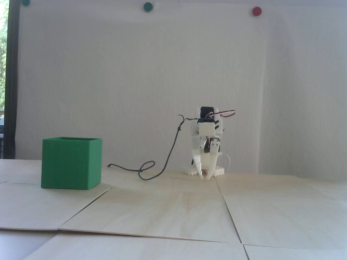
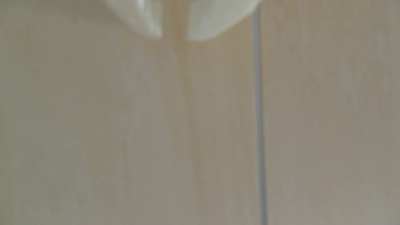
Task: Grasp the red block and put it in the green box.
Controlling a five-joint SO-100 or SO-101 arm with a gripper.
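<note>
Fixed view: the white arm sits folded low at the far side of the wooden table, its gripper pointing down with the fingertips at or just above the boards. The two fingers stand a narrow gap apart with nothing between them. The green box stands upright, open side up, well to the left of the arm in this view; its walls hide the inside. The red block is not visible anywhere on the table, so I cannot tell where it is; it may lie inside the box or out of frame. A dark cable loops on the table between box and arm. Wrist view: blurred; the two white fingertips enter from the top edge with a slim gap between them, empty, over bare wood and a board seam. No block here either. Judgement: handling of the block cannot be assessed from these pictures. The box looks thin-walled and light, so a knock on its rim could shift it.
</note>
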